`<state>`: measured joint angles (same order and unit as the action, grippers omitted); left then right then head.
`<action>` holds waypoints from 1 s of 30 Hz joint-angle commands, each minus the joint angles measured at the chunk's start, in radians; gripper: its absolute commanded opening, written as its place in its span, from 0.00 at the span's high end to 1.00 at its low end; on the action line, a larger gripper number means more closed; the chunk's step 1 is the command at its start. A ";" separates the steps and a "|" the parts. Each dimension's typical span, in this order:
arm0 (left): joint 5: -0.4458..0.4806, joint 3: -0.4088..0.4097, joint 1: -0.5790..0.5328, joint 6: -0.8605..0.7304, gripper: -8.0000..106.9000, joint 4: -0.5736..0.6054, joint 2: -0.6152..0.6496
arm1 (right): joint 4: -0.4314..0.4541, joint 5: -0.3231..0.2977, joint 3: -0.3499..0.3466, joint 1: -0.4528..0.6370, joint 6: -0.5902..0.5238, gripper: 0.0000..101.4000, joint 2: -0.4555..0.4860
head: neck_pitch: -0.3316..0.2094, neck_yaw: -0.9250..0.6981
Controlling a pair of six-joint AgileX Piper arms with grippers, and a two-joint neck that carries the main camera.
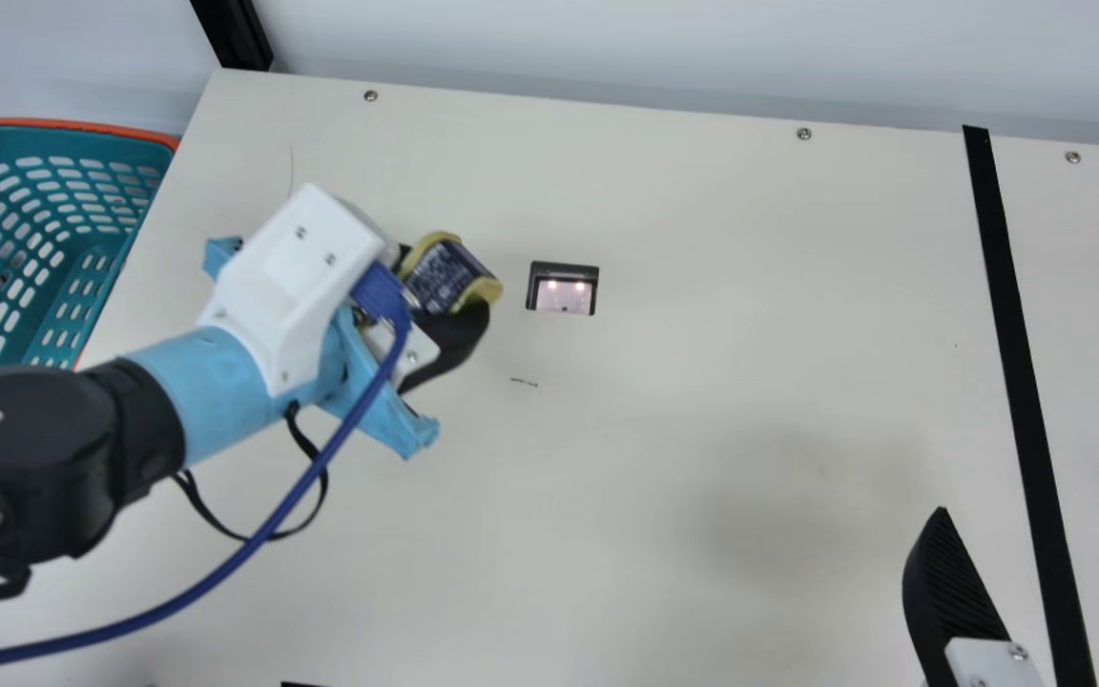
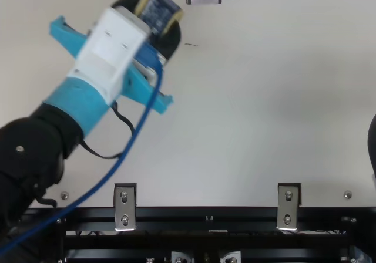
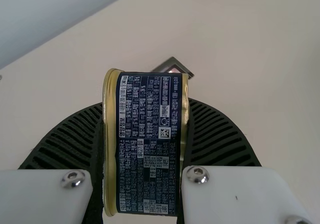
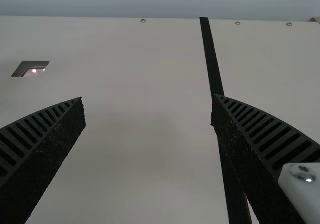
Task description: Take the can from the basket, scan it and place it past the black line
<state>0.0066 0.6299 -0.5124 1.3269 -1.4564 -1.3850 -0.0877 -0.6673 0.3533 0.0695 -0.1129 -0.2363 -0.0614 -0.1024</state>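
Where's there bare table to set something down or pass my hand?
The widest bare patch lies between the scanner and the black line; another is just past that line. It's crowded between the basket and scanner, where the left gripper holds the can, and by the line's near end, at the open right gripper.
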 commanded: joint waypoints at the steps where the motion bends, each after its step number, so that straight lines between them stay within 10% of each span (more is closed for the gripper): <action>1: 0.009 -0.005 -0.049 -0.080 0.84 0.044 -0.009 | 0.000 0.000 0.000 0.000 0.000 0.00 0.000 | -0.027 0.010; 30: 0.189 -0.025 -0.507 -0.986 0.84 0.922 -0.141 | 0.001 0.000 0.000 0.000 0.000 0.00 0.000 | -0.027 0.010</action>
<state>0.1672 0.5956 -1.0033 0.4882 -0.6997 -1.5277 -0.0865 -0.6673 0.3533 0.0695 -0.1129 -0.2363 -0.0614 -0.0972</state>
